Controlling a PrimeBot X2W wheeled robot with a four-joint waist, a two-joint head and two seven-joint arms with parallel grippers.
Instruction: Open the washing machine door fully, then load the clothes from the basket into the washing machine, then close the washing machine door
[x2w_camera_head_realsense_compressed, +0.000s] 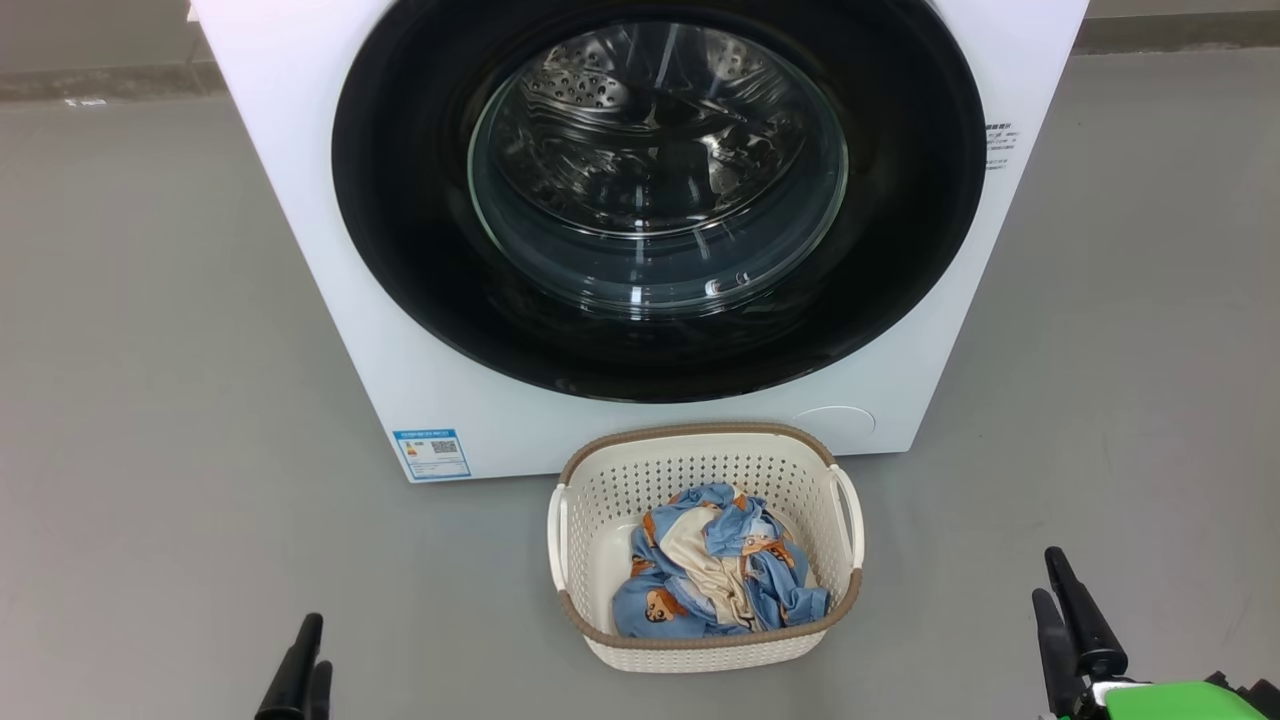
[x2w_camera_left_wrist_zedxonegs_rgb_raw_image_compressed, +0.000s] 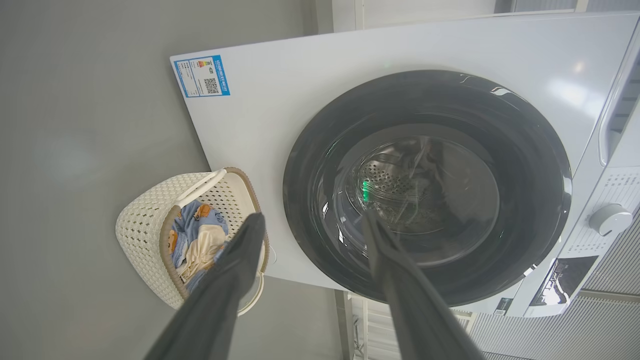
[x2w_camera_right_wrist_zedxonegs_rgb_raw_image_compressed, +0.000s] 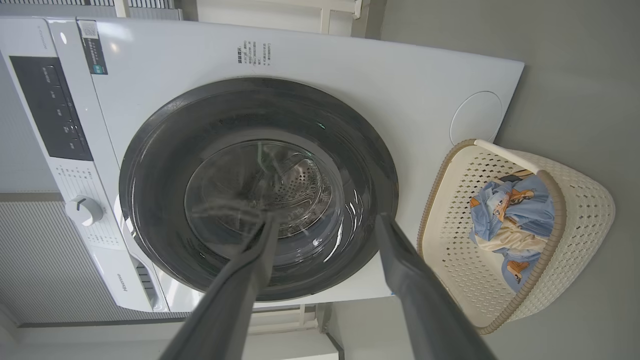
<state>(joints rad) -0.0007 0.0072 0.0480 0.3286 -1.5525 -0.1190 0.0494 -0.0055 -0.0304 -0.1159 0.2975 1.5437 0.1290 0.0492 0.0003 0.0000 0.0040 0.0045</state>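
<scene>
On the floor (x2w_camera_head_realsense_compressed: 150, 400) ahead stood the machine (x2w_camera_head_realsense_compressed: 300, 200), its door (x2w_camera_head_realsense_compressed: 420, 250) slightly ajar, a little off the white front; through the glass (x2w_camera_head_realsense_compressed: 655, 170) the steel drum (x2w_camera_head_realsense_compressed: 600, 100) looked bare; the basket (x2w_camera_head_realsense_compressed: 700, 438) sat just in front of the machine, below the door, with the clothes (x2w_camera_head_realsense_compressed: 715, 575) heaped in its bottom. The left gripper (x2w_camera_left_wrist_zedxonegs_rgb_raw_image_compressed: 312, 220) hung low to the left of the basket and the right gripper (x2w_camera_right_wrist_zedxonegs_rgb_raw_image_compressed: 327, 219) low to the right, both well apart from everything; each had its fingers (x2w_camera_left_wrist_zedxonegs_rgb_raw_image_compressed: 235, 270) spread wide and carried nothing. Opening the door looked to be the step in hand.

The door would likely be stiff and fairly heavy, swinging on a hinge; its black rim was glossy and probably slippery, and the glass was no place to press or pinch; a finger hooked behind the rim's outer edge, opposite the hinge, seemed the sound hold, though I could not tell from these views which side bore the hinge or whether a recess was cut there.

The clothes were soft, light and limp; they would drape and trail, so a pinch deep into the middle of the heap, on a raised fold, would likely lift most of it; a trailing corner might snag on the basket's rim or at the machine's mouth.
</scene>
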